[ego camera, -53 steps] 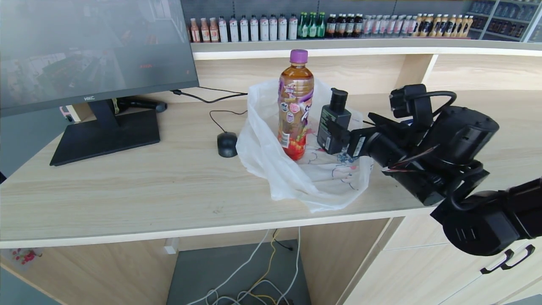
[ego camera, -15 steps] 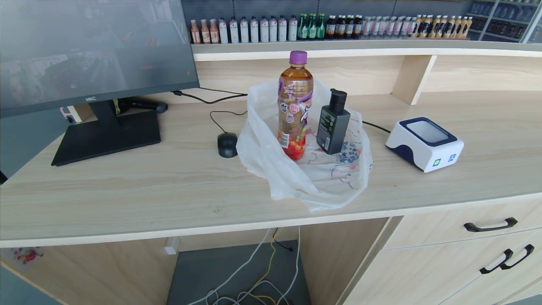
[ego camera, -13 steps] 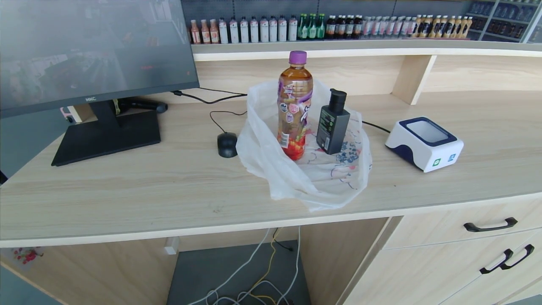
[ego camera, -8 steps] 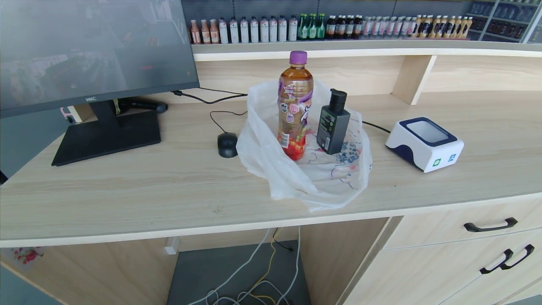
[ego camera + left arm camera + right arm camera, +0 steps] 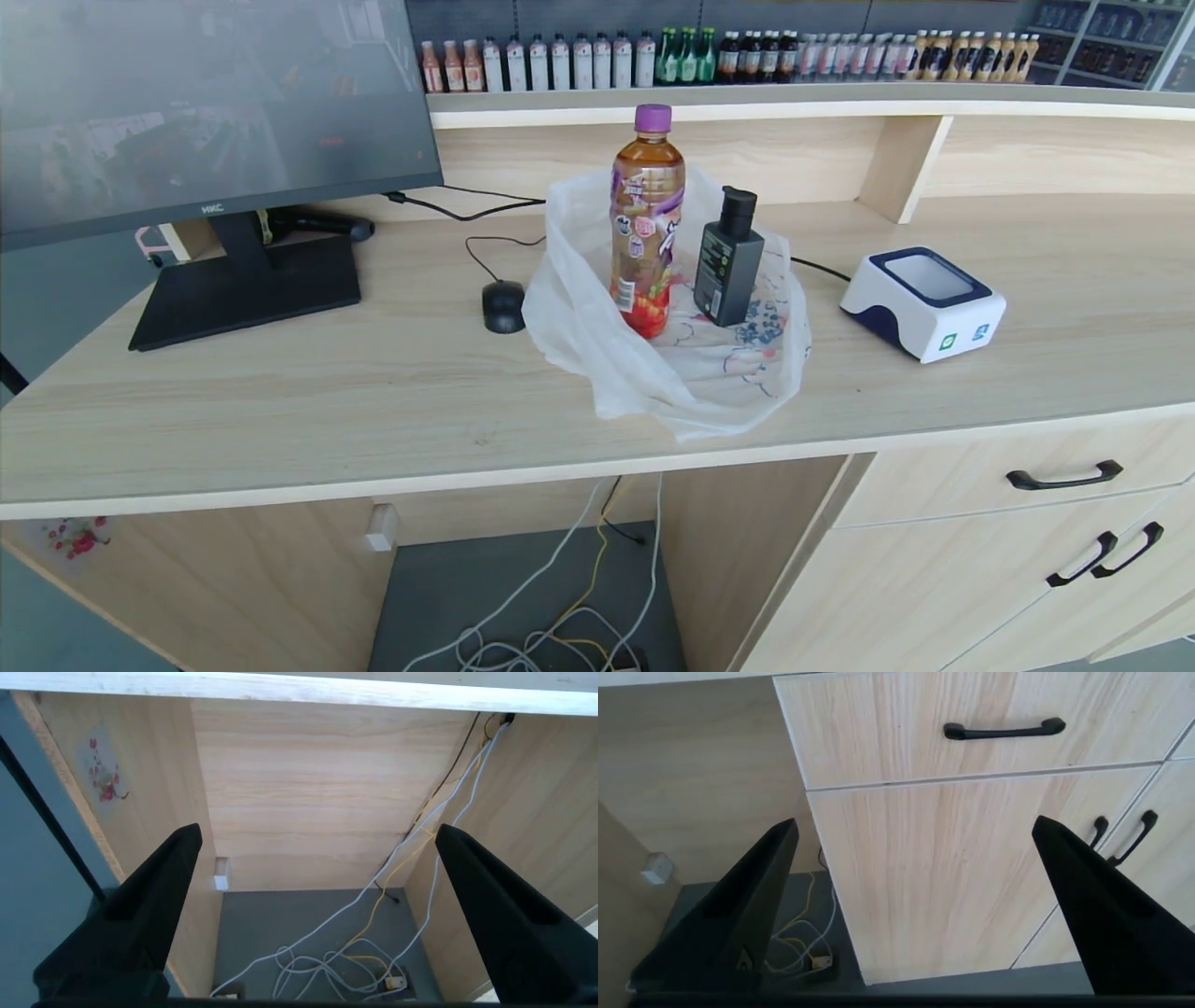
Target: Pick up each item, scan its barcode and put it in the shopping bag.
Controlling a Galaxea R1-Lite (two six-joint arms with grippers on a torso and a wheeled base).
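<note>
A white plastic shopping bag (image 5: 653,359) lies open on the wooden counter (image 5: 280,401). Inside it stand a tall tea bottle (image 5: 644,224) with a purple cap and a dark pump bottle (image 5: 728,261), both upright and side by side. The white and blue barcode scanner (image 5: 920,303) sits to the right of the bag. My left gripper (image 5: 318,835) hangs open below the counter, facing the kneehole panel and floor cables. My right gripper (image 5: 915,826) is open too, low in front of the drawer fronts, with nothing between its fingers.
A monitor (image 5: 205,103) on a black stand occupies the counter's left. A black mouse (image 5: 503,305) lies just left of the bag. A raised back shelf (image 5: 794,103) carries several bottles. Drawers with black handles (image 5: 1064,481) sit under the counter's right; cables (image 5: 560,625) trail on the floor.
The right arm, which stood beside the dark pump bottle 3.5 s ago, has left the head view. The bottle stays upright in the bag. The head camera has shifted slightly.
</note>
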